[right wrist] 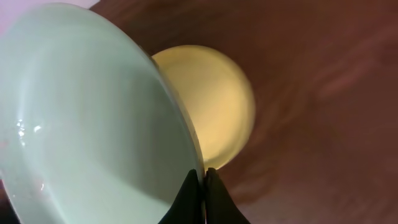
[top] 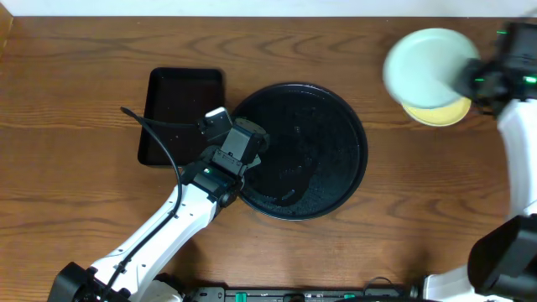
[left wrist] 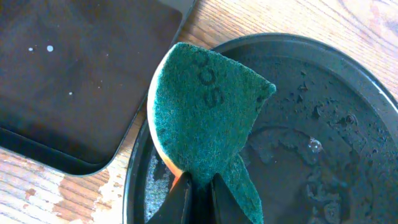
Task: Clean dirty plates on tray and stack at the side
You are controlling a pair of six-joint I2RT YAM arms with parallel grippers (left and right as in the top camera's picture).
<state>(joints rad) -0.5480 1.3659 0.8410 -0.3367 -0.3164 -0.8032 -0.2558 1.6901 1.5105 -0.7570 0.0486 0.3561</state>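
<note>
The large round black tray (top: 336, 159) sits mid-table, wet and holding no plates; it also shows in the left wrist view (left wrist: 323, 124). My left gripper (top: 245, 144) is at the tray's left rim, shut on a green scouring sponge (left wrist: 205, 118) with an orange underside. My right gripper (top: 474, 80) at the far right is shut on the rim of a mint-green plate (top: 426, 67), held above a yellow plate (top: 443, 113) lying on the bare wood. In the right wrist view the mint plate (right wrist: 87, 118) is tilted over the yellow plate (right wrist: 214, 106). Only these two plates show.
A smaller rectangular black tray (top: 172, 105) lies left of the round tray, also in the left wrist view (left wrist: 68, 74). Brown wood tabletop (top: 403, 218) surrounds everything. The left arm reaches in from the bottom left, the right arm from the bottom right.
</note>
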